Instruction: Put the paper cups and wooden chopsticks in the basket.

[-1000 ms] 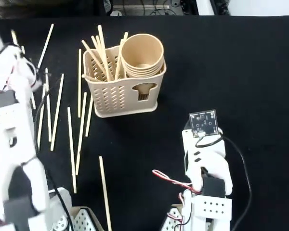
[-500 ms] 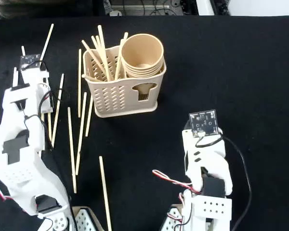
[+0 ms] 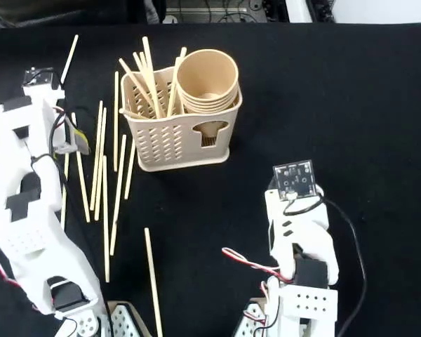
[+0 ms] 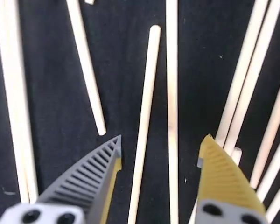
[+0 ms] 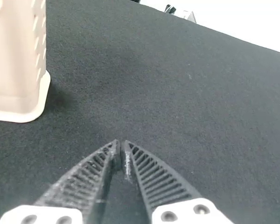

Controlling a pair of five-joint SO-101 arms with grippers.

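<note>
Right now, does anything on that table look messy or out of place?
Yes. Loose chopsticks lie scattered at mixed angles on the table beside the basket, one lone chopstick apart from the rest. The paper cups sit stacked in the basket. The left gripper hangs open over the loose ones.

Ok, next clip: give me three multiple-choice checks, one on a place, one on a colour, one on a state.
1. The paper cups are: A in the basket; B lying beside it; C stacked behind it.
2. The basket is: A blue; B beige; C red.
3. The left claw is: A shut and empty; B shut on something; C open over loose chopsticks.
Answers: 1A, the stack stands inside the basket; 2B, its walls are beige; 3C, its jaws stand apart with chopsticks lying below.
</note>
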